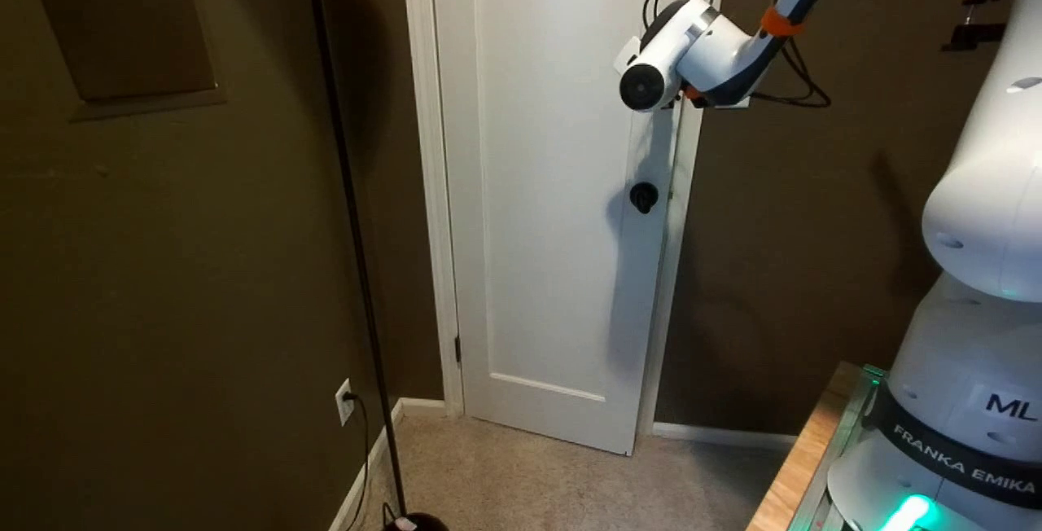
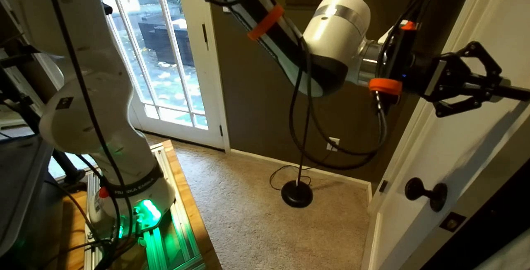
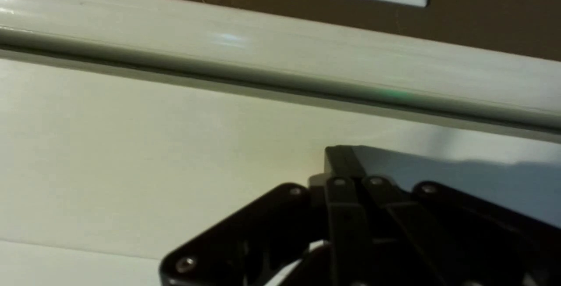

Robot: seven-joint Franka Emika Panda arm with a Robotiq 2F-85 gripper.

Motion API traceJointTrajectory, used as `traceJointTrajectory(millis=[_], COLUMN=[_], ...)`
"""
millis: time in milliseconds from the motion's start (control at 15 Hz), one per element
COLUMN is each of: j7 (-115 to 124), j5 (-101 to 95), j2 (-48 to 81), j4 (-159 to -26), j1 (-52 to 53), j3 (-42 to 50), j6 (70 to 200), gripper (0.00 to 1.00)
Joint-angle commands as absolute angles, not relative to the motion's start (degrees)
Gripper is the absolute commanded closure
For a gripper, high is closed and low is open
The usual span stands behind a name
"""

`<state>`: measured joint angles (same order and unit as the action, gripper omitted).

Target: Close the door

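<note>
In an exterior view, the tall white recessed-panel door (image 1: 562, 189) stands slightly ajar mid-picture, its small black round knob (image 1: 644, 197) at 3 o'clock from the door's middle. In an exterior view, the black two-fingered metal claw (image 2: 513, 92) points to 3 o'clock beside the door, fingers pressed together. In the wrist view, the claw's joined fingertips (image 3: 344, 161) lie at 4 o'clock; whether they touch the door I cannot tell.

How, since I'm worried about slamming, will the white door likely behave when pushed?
The door should swing rather than tip, as a hinge shows along one side. Standing only a little ajar, it probably can't gather much speed. Smooth-looking, it might also let the shut claw slip.
</note>
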<state>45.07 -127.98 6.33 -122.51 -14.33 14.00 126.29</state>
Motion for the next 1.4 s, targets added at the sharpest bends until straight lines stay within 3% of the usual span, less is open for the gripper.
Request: traceJointTrajectory(millis=[0, 667, 1333], j7=[46.0, 46.8, 46.1], j5=[-130.6, -133.6, -137.0], j2=[6.9, 10.1, 15.6], j4=[-121.6, -117.8, -109.9], j1=[-15.7, -17.5, -21.4], j3=[13.8, 14.5, 14.7], j6=[127.9, 130.9, 141.7], gripper=[0.99, 1.00, 1.00])
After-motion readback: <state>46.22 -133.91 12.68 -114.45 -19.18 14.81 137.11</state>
